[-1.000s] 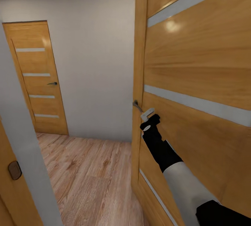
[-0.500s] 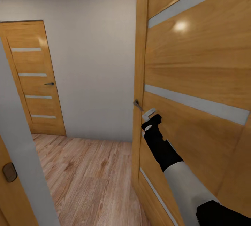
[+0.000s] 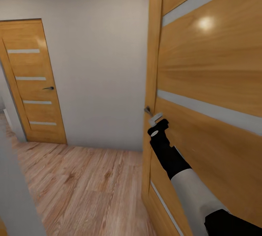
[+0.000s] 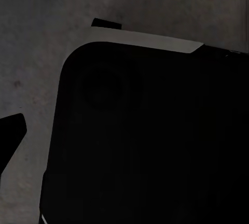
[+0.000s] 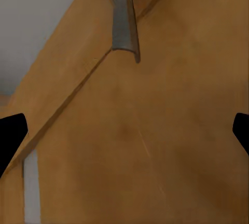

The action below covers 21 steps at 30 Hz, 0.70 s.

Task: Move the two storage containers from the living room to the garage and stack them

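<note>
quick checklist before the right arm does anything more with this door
1. Right gripper at the near door's handle: ok, close beside it in the head view.
2. Handle between the fingers: not ok; in the right wrist view the handle lies ahead, fingertips wide apart.
3. Near door ajar: ok, hallway visible past its edge.
4. Wood floor beyond free of obstacles: ok.
5. Far door: shut.
6. Left gripper state: cannot tell.
</note>
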Motion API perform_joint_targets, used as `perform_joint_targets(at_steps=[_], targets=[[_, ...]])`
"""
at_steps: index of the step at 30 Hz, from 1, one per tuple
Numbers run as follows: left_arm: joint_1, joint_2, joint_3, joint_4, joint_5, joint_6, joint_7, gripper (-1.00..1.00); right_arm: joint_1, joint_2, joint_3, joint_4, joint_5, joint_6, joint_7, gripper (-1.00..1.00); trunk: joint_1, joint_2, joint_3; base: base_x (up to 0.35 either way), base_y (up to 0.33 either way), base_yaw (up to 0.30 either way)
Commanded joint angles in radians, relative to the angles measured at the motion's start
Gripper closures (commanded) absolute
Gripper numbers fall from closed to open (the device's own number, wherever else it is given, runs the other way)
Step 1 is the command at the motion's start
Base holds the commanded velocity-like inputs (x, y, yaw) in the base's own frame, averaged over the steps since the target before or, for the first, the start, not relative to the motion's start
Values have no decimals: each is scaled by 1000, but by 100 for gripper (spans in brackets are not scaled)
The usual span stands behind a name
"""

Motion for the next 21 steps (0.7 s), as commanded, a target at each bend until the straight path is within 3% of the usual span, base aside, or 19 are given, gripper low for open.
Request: perform_joint_targets(at_steps=[1,10,21], targets=[[0,0,0,0,6,-2,0,-100,-1,0,1,0,10,6,-5,-100,1,0,-1,317,0,0],[0,-1,0,0,6,-2,0,-100,-1,0,-1,1,8,6,-5,-100,1,0,-1,296,0,0],[0,-2,-1,-1,6,-2,0,-100,-1,0,-6,1,6,5,-5,-100,1,0,-1,33,0,0]])
